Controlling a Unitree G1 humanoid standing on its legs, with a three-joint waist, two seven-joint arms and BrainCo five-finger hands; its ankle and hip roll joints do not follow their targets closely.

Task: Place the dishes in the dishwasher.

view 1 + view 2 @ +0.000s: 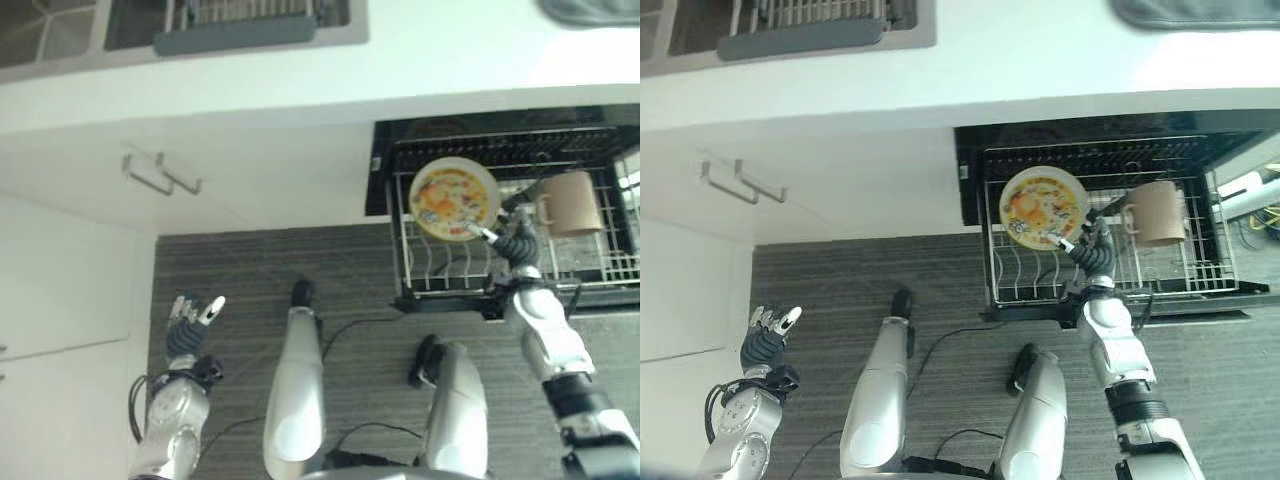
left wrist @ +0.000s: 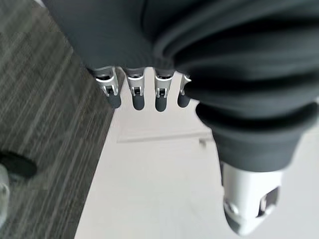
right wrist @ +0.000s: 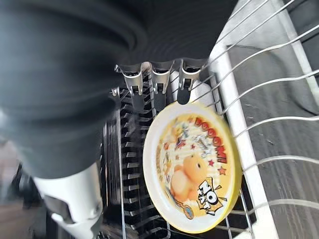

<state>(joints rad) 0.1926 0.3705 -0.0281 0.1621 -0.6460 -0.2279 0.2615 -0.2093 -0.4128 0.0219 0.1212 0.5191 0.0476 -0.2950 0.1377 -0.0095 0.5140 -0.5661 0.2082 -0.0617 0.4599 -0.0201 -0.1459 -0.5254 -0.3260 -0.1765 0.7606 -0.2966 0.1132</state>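
Left eye view shows a white wire dishwasher rack [image 1: 420,275] pulled out of a dark dishwasher [image 1: 385,165] under a white counter [image 1: 450,60]. A round yellow plate with a cartoon picture [image 1: 454,198] lies face up at the left side of the rack. A tan mug [image 1: 572,203] lies on its side further right in the rack. The right hand [image 1: 516,235] is just beside the plate's lower right edge. The left hand [image 1: 190,322] is far off, low over the grey striped floor [image 1: 250,270], near a white cupboard door with two metal handles [image 1: 160,175].

Right eye view shows the same plate [image 1: 1043,207] lying face up on the rack wires, with the right hand [image 1: 1092,243] close to its rim and the mug [image 1: 1156,213] to the right.

Left wrist view shows the left hand [image 2: 144,92] with straight fingers [image 2: 137,94] holding nothing, above the floor and the white cupboard.

Right wrist view shows the right hand [image 3: 154,84] with its fingers [image 3: 183,87] straight and loose. One fingertip is right at the plate's [image 3: 192,169] rim, but I cannot tell if it touches. The hand does not grip the plate, which lies on the wire rack [image 3: 239,124].
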